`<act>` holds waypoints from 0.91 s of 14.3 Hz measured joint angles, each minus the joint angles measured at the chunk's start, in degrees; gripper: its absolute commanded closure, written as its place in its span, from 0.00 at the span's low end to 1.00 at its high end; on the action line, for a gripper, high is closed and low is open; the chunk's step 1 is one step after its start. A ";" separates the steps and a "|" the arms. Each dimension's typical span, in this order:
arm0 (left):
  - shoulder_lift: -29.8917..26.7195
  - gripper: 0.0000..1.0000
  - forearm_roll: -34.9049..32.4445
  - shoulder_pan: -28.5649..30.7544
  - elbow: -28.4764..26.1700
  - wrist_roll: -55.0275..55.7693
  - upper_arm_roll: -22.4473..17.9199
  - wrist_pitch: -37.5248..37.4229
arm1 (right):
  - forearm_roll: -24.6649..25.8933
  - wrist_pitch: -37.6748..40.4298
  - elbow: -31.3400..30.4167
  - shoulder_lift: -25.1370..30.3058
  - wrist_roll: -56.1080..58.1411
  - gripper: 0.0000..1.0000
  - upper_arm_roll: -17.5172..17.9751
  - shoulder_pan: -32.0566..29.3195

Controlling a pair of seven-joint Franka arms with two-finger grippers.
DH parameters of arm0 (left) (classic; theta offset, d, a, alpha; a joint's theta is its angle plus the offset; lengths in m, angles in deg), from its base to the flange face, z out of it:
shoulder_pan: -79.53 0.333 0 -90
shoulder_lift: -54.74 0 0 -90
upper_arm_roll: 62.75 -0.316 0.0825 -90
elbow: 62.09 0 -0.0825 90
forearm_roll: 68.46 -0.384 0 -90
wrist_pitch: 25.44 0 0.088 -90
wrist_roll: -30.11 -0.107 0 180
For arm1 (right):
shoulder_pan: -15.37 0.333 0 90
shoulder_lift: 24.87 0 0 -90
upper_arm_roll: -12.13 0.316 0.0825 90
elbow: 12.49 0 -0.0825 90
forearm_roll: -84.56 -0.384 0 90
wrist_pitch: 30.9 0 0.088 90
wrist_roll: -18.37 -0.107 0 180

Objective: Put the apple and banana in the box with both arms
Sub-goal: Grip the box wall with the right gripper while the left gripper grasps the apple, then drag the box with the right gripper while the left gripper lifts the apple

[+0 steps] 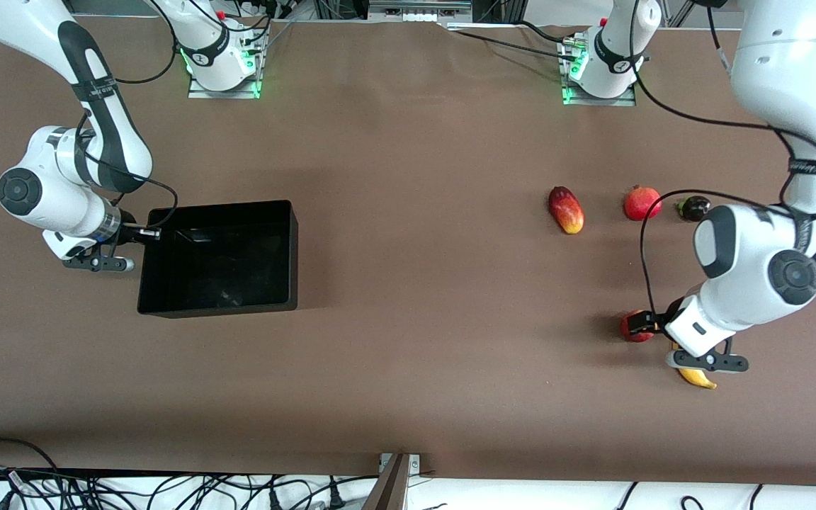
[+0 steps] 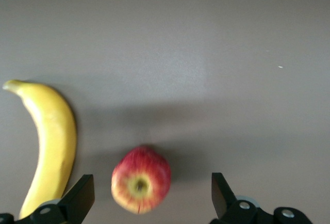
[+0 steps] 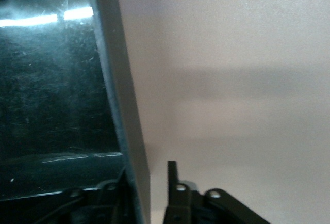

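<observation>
Apple (image 2: 140,179), small, red with yellow streaks, resting on the brown table (image 1: 408,340) toward the left arm's end, just beside the banana (image 2: 48,142), apart from it. Left gripper (image 2: 152,198) hovering over the apple, fingers (image 2: 82,195) spread wide, nothing held. Box (image 1: 293,241), black and apparently empty, sitting well apart at the right arm's end. Right gripper (image 3: 147,195) narrowed astride the box's wall, one finger inside, one outside; still closing, not yet clamped on it.

Risks, as judgement: apple sitting off-centre between the left fingers, nearer the banana-side finger, so a straight descent could nudge the fruit or roll it away. Banana close enough for that finger to strike or pinch it.
</observation>
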 measured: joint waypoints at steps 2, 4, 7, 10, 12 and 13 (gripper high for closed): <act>2.50 0.00 -1.55 0.08 -0.36 -0.53 -0.02 2.78 | 0.01 1.79 0.72 0.21 0.87 1.00 0.69 0.00; 3.48 0.00 -2.45 0.23 -0.43 -0.64 -0.06 3.79 | 0.01 5.75 4.11 0.53 1.01 1.00 3.43 0.02; 3.84 0.00 -3.73 0.44 -0.59 -0.78 -0.14 4.33 | -0.87 14.70 12.06 0.98 0.97 1.00 8.46 1.64; 5.69 0.00 -6.05 0.42 -2.17 -0.70 -0.11 6.89 | -4.41 17.46 16.38 0.95 -0.68 1.00 9.40 7.70; 6.81 0.00 -6.26 0.41 -4.01 -0.62 -0.10 9.68 | -5.11 17.64 17.24 0.56 -5.01 1.00 9.59 12.28; 7.09 0.00 -6.27 0.41 -4.58 -0.62 -0.10 10.31 | -5.22 17.64 17.60 0.07 -7.81 1.00 9.67 14.77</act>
